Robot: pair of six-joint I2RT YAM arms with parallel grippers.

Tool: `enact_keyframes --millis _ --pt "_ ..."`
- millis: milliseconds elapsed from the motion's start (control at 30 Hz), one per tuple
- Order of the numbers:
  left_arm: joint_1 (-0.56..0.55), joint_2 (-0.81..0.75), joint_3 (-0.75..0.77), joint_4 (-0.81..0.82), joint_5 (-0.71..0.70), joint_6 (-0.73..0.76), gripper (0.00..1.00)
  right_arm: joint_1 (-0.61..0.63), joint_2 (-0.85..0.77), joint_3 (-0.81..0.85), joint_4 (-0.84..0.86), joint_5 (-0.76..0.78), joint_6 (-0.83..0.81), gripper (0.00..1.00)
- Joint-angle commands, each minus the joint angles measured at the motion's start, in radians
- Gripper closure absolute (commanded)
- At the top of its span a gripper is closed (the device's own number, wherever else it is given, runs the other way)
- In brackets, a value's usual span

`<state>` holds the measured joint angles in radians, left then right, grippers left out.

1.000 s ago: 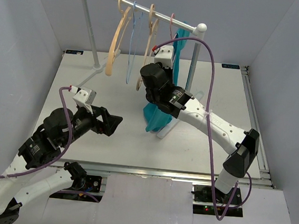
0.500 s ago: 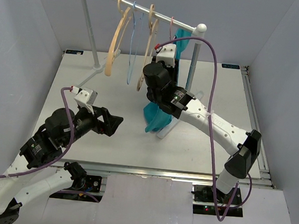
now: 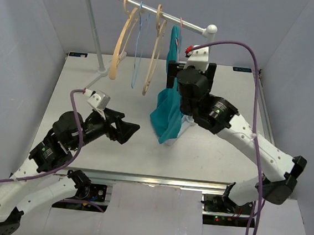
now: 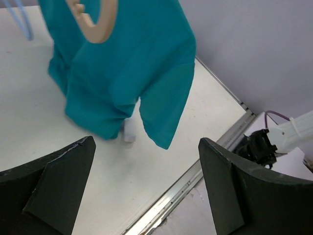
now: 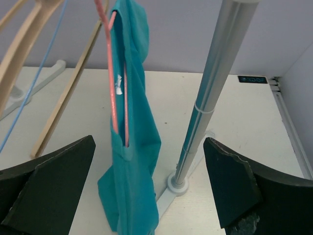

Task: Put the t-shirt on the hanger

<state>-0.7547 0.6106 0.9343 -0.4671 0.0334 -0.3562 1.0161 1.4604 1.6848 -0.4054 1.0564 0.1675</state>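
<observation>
The right gripper (image 3: 192, 71) has just let go: a moment ago it was pinched shut, pressed in close against the t-shirt (image 3: 167, 116) by the rail (image 3: 151, 6). Now its jaws stand spread as wide as they go, holding nothing, and the arm has drawn back to the right. The t-shirt stays up on its own, hanging from the pink hanger (image 5: 113, 83), whose wire runs down into the neck past the little white label. It sits between a beige hanger (image 3: 154, 56) and the right-hand post (image 5: 215, 88). To me that looks like the job more or less done, though the cloth hangs narrow and bunched, so it may sit lopsided. The left gripper (image 3: 127, 127) waits wide open and empty, pointed at the shirt from well off.
</observation>
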Motion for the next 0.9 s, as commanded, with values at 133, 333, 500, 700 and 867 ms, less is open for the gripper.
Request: enact_keyframes --millis 133,333,500,700,867 --pt "-0.004 0.224 -0.055 0.246 0.324 -0.014 0.12 0.01 -0.262 -0.096 -0.16 -0.294 0.037 0.02" --pt "-0.017 0.338 -0.077 0.37 0.31 -0.024 0.14 0.011 -0.469 -0.257 -0.123 -0.349 0.05 0.02" --pt "-0.074 0.398 -0.084 0.435 0.28 -0.029 0.14 0.012 -0.556 -0.359 -0.118 -0.371 0.055 0.02" --pt "-0.144 0.44 -0.08 0.458 0.152 -0.015 0.14 0.01 -0.702 -0.547 -0.087 -0.437 0.093 0.02" --pt "-0.163 0.477 -0.086 0.504 0.115 -0.003 0.16 0.01 -0.765 -0.634 -0.064 -0.449 0.099 0.02"
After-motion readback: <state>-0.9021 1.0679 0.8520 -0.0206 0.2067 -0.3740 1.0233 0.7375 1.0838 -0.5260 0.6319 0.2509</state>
